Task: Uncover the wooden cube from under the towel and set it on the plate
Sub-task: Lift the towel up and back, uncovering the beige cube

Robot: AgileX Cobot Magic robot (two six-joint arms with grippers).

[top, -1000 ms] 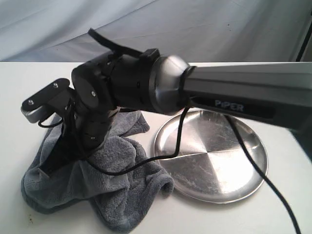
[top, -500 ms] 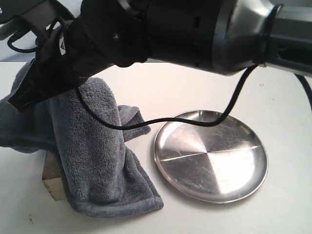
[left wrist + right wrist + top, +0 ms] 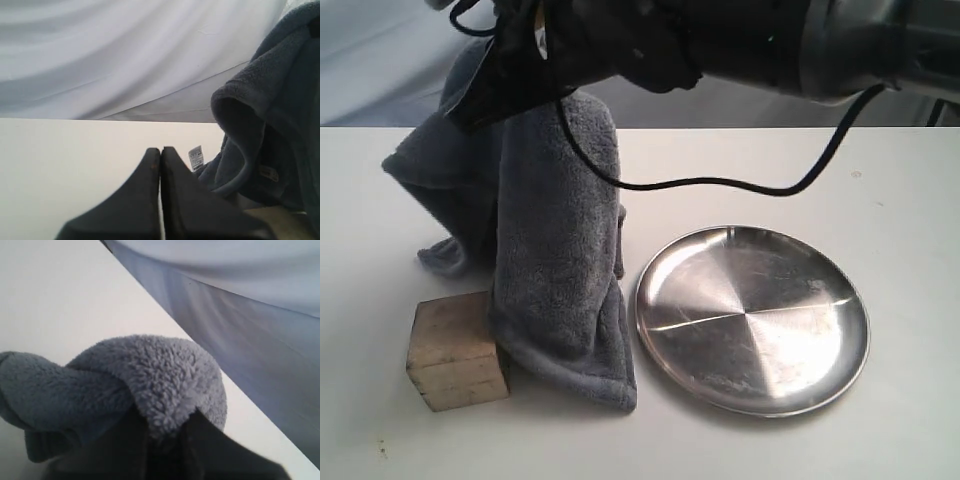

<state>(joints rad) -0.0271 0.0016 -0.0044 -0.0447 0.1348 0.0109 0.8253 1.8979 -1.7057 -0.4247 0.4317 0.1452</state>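
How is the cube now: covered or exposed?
Mostly exposed: the wooden cube shows its top and front faces, while the lifted towel hangs against one side only.

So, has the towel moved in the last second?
Yes, upward. The towel lay heaped beside the plate; now most of it hangs high above that level, uncovering the wooden cube.

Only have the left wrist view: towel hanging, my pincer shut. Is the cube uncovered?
Observer: Mostly. The exterior view shows the wooden cube bare on top and front, with the towel draped against its side toward the plate.
Operator: What holds the towel up?
Observer: The right pincer, shut on a fold of it.
Operator: Plate occupied?
Observer: No, nothing lies on it; the towel hangs just beside its rim.
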